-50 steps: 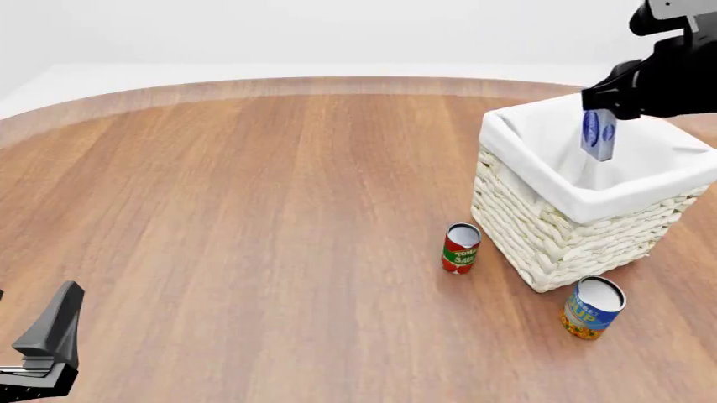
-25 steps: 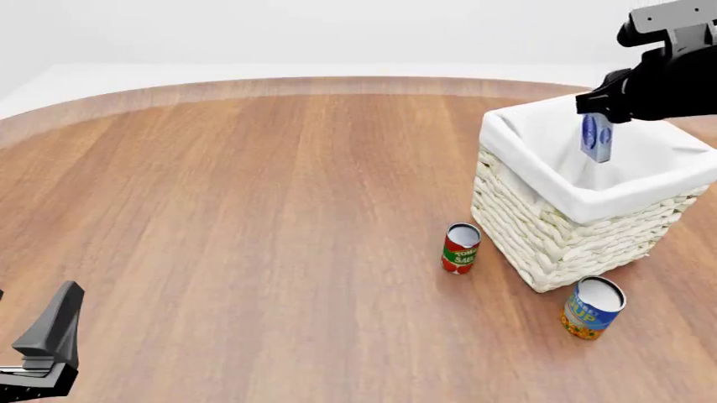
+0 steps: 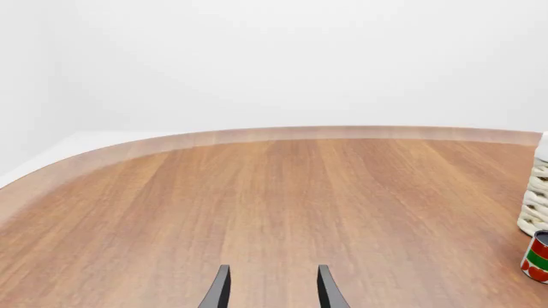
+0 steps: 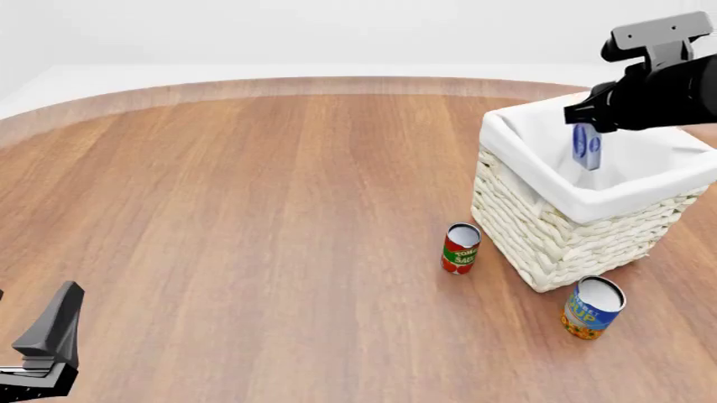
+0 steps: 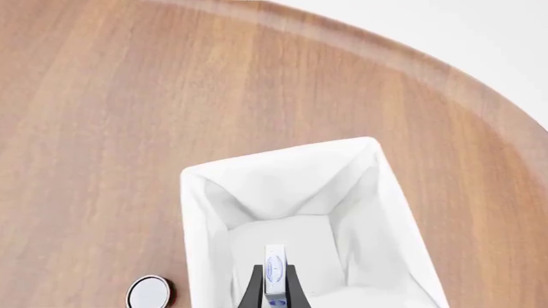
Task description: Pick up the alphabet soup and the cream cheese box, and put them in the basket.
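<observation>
My right gripper [image 4: 585, 124] is shut on the cream cheese box [image 4: 586, 148], a small white and blue box held on edge above the open basket [image 4: 560, 239]. In the right wrist view the box [image 5: 274, 263] sits between my fingers [image 5: 253, 290], over the basket's white lining [image 5: 283, 192]. The alphabet soup [image 4: 592, 308], a blue and yellow-orange can, stands upright on the table just in front of the basket. My left gripper [image 4: 45, 353] is open and empty at the near left, far from everything; its wrist view [image 3: 271, 292] shows the fingers apart over bare wood.
A slimmer red and green tomato sauce can [image 4: 461, 248] stands just left of the basket's front corner; it also shows in the left wrist view [image 3: 538, 256], next to the basket's wall [image 3: 536, 205]. A can's pale top [image 5: 148, 292] shows beside the basket.
My right arm has moved a little down and to the left over the basket, carrying the cream cheese box with it. The left arm and both cans have not moved.
</observation>
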Tool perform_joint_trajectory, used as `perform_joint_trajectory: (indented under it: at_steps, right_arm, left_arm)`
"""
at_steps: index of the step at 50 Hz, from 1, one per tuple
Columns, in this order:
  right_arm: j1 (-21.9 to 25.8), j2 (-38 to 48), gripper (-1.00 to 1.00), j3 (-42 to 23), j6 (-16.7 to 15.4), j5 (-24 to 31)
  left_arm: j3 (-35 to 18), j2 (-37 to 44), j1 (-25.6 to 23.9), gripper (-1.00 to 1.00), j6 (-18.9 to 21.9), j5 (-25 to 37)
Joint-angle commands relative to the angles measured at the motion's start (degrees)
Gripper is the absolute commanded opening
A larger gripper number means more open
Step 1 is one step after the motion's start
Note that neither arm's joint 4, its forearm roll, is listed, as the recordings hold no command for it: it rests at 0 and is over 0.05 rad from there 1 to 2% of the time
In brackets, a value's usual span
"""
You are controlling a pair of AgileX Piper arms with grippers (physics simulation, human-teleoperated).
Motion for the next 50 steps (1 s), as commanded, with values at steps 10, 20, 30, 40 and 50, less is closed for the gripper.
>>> perform_joint_trajectory:
  at_steps: [10, 20, 30, 40, 50]
  right_arm:
    - [-0.9, 3.1, -1.0, -0.8, -0.1, -1.7]
    - [-1.3, 4.2, -1.0, -1.3, -0.2, -2.0]
    - [-1.5, 4.5, 1.0, -2.1, 0.3, -1.2]
    - [-1.5, 2.8, 1.0, -1.7, 0.2, -0.1]
    - [-0.8, -0.8, 1.0, -0.6, 1.2, 1.7]
  left_arm:
    - [0.0, 0.0, 0.0, 1.0, 0.0, 0.0]
    - [0.0, 0.0, 0.0, 1.0, 0.0, 0.0]
    - [0.0, 0.0, 0.0, 1.0, 0.0, 0.0]
    - [0.0, 0.0, 0.0, 1.0, 0.0, 0.0]
    - [0.0, 0.0, 0.0, 1.0, 0.0, 0.0]
